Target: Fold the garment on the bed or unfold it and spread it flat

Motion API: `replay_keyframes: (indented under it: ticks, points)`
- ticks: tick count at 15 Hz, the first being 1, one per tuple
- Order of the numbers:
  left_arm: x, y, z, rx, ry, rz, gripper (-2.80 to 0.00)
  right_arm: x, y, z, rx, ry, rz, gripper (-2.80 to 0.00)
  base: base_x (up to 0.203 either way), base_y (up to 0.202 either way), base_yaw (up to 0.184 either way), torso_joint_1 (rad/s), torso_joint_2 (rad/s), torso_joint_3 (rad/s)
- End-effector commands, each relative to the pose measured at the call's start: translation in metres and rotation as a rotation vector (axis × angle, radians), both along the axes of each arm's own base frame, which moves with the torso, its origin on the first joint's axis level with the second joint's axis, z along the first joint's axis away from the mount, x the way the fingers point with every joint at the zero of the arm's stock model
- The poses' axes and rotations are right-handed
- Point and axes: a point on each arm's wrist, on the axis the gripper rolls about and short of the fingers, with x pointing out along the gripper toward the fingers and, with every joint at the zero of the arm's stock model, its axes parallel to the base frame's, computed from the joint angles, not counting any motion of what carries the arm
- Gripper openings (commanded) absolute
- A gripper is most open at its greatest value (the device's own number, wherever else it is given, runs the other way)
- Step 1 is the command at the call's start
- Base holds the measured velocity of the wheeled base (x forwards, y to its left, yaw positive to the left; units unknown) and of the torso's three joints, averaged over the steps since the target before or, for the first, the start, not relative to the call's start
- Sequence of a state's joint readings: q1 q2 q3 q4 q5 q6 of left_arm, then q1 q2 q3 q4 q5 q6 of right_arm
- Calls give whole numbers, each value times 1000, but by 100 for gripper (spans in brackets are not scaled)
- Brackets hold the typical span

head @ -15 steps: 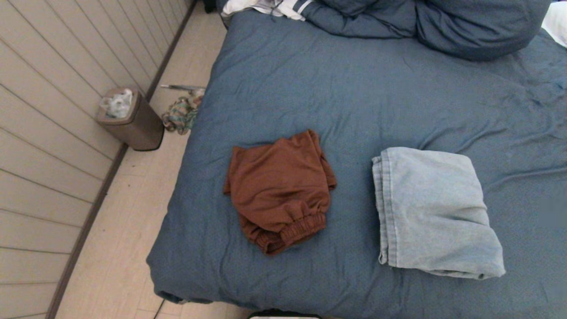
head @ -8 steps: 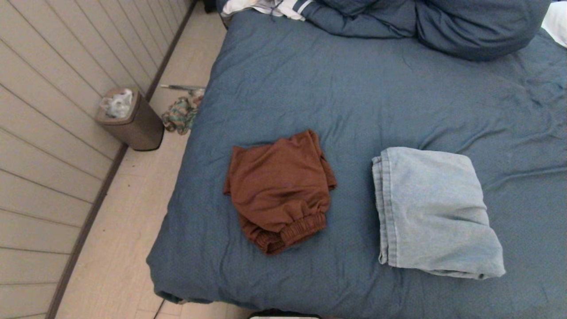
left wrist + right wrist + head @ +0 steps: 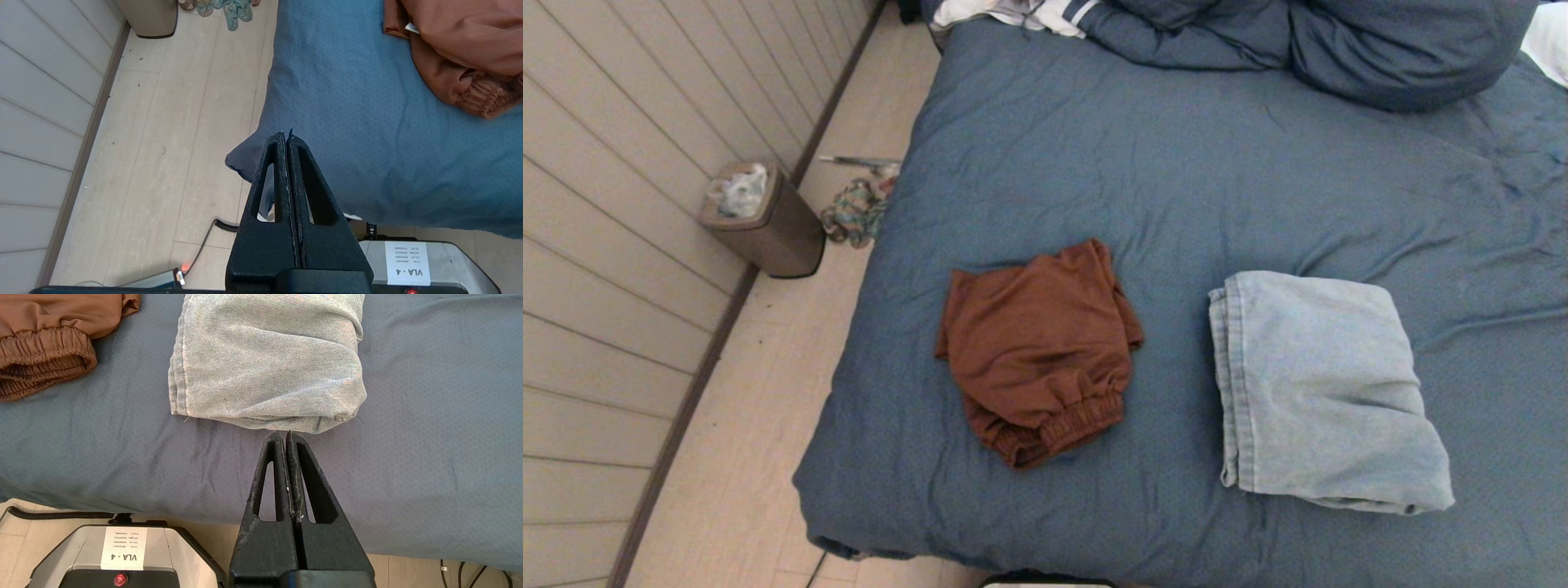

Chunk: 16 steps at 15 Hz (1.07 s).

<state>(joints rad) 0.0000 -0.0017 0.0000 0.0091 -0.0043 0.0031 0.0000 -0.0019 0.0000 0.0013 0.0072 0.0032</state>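
Observation:
Two folded garments lie on the slate-blue bed (image 3: 1225, 180). A rust-brown garment (image 3: 1037, 347) with an elastic waistband sits left of the middle, and a pale blue-grey denim garment (image 3: 1319, 392) sits to its right. Neither arm shows in the head view. My left gripper (image 3: 286, 136) is shut and empty, hovering by the bed's near left corner, with the brown garment (image 3: 457, 53) well beyond it. Also shut and empty, my right gripper (image 3: 284, 435) hangs over the bed's near edge, its tips just short of the denim garment (image 3: 269, 359).
A bunched blue duvet (image 3: 1307, 41) and a white striped cloth (image 3: 1013, 15) lie at the head of the bed. On the floor to the left stand a brown waste bin (image 3: 764, 216) and a bunched multicoloured cloth (image 3: 858, 212). The robot's base (image 3: 122, 555) is beside the bed's near edge.

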Motion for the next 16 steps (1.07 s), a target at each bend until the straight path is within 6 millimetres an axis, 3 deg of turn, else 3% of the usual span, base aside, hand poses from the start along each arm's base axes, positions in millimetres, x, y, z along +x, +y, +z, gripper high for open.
replay_keyframes:
  ticks: [1,16]
  points:
    - [0,0,-1,0,5,0,-280,-1,0,-1,0,-9,0,-280,0,0,0,0,0,0]
    - [0,0,-1,0,5,0,-280,-1,0,-1,3,-9,0,-280,0,0,0,0,0,0]
